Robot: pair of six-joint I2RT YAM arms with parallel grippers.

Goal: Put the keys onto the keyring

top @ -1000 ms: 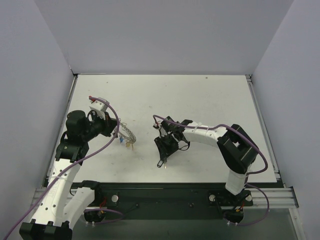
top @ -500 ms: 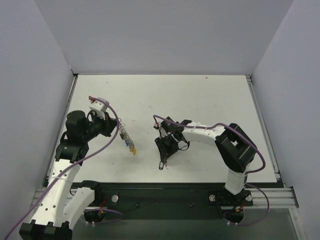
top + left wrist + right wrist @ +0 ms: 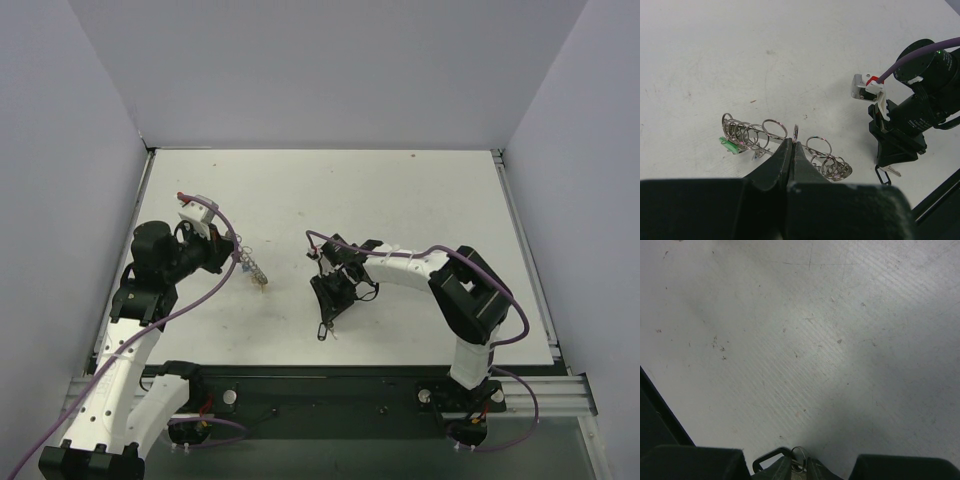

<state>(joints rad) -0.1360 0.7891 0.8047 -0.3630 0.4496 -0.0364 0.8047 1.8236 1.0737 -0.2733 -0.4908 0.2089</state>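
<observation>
The left gripper (image 3: 791, 145) stayed pinched shut on the keyring (image 3: 760, 134), whose dangling end had drawn up shorter toward 4 o'clock. The right gripper (image 3: 799, 466), jaws narrowed since, nipped a black-headed key (image 3: 888, 172) over the table (image 3: 420, 200).

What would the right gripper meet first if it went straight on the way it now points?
Probably the bare table. The right gripper, with a small key at its tips, faces only that surface, though depth is unclear.
</observation>
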